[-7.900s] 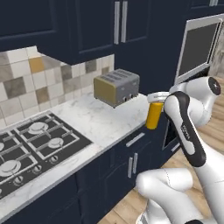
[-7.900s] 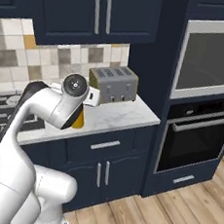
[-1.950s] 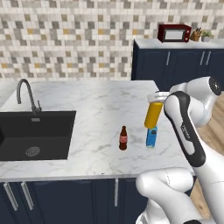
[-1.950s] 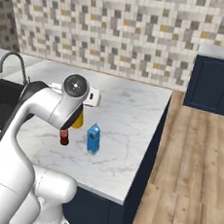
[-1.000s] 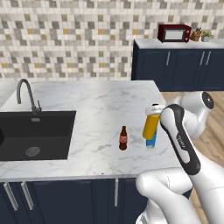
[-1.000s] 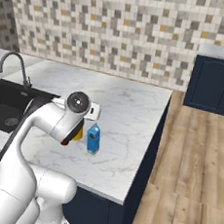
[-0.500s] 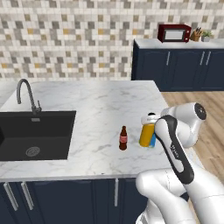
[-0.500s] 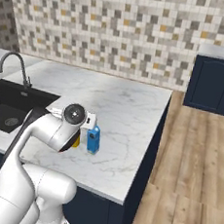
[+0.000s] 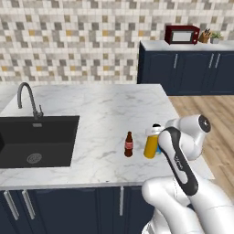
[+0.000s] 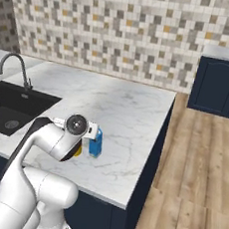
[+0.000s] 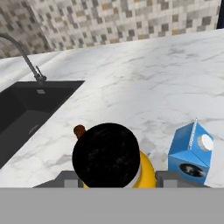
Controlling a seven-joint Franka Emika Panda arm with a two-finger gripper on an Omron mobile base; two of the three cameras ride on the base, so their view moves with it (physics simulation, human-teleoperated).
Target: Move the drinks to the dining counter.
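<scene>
My gripper (image 11: 116,179) is shut on the yellow-orange bottle (image 9: 151,142), whose black cap (image 11: 107,159) sits between the two fingers in the hand view. The bottle stands upright, low over or on the dining counter (image 9: 105,109) near its front right corner. Just left of it stands the small cola bottle (image 9: 129,145), whose brown cap (image 11: 79,130) peeks out behind the black cap. The blue carton (image 10: 95,142) stands on the other side of the held bottle, close by; in the hand view the blue carton (image 11: 190,153) is at the right.
A black sink (image 9: 36,139) with a curved faucet (image 9: 27,98) is set in the counter's left part. The counter's right edge drops to a wooden floor (image 10: 201,160). Navy cabinets with a red microwave (image 9: 181,34) stand at the back right.
The arm has come down with the yellow-orange bottle, from above the counter to counter level between the cola bottle and the blue carton. The grip stays the same.
</scene>
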